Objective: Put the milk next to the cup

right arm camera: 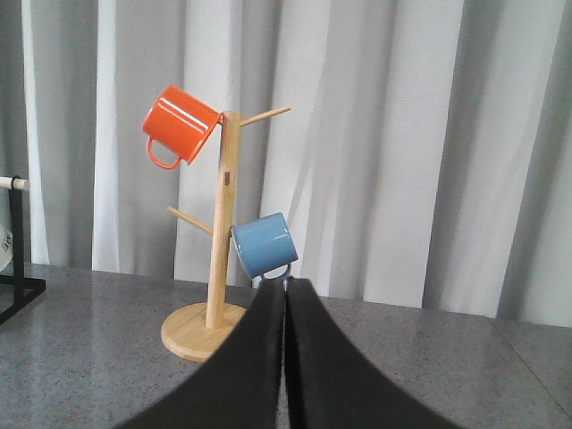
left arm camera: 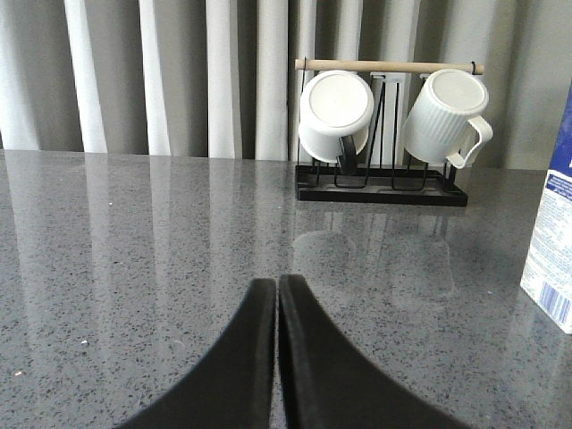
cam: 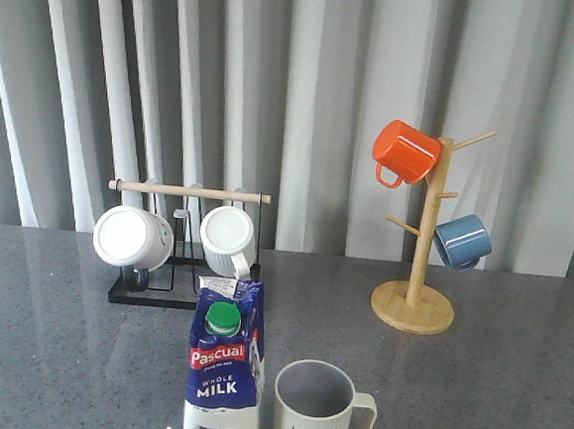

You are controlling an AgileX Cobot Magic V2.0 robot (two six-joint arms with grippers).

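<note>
Blue-white "Pascual WHOLE MILK" carton point(cam: 223, 373), just beside "HOME" cup point(cam: 319, 411)

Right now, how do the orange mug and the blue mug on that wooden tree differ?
The orange mug hangs from a higher peg than the blue mug. In the front view the orange mug is left of the post, the blue mug right. Both hang tilted on the same wooden mug tree.

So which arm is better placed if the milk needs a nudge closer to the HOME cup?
Probably the left. Its gripper, shut and empty, has the milk in view nearby. The right gripper, also shut, faces the mug tree instead. The milk already stands beside the cup.
</note>
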